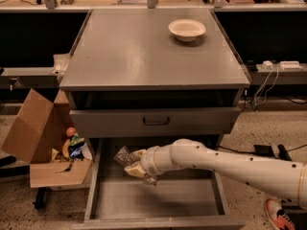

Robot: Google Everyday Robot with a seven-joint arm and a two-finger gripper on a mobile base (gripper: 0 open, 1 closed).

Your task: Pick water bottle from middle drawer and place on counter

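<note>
The middle drawer (158, 200) stands pulled out at the bottom, its grey floor bare. My gripper (133, 166) is at the end of the white arm that reaches in from the right, and it is shut on the water bottle (123, 156), a small clear crinkly bottle. It holds the bottle above the drawer's back left part, just below the grey drawer front (156, 121) with the black handle. The counter (144, 51) is the flat grey top of the cabinet above.
A cream bowl (187, 29) sits on the counter's back right. An open cardboard box (43, 143) with colourful items stands on the floor to the left. Cables and a power strip (278, 66) lie at the right. A cluttered tan bench runs along the back.
</note>
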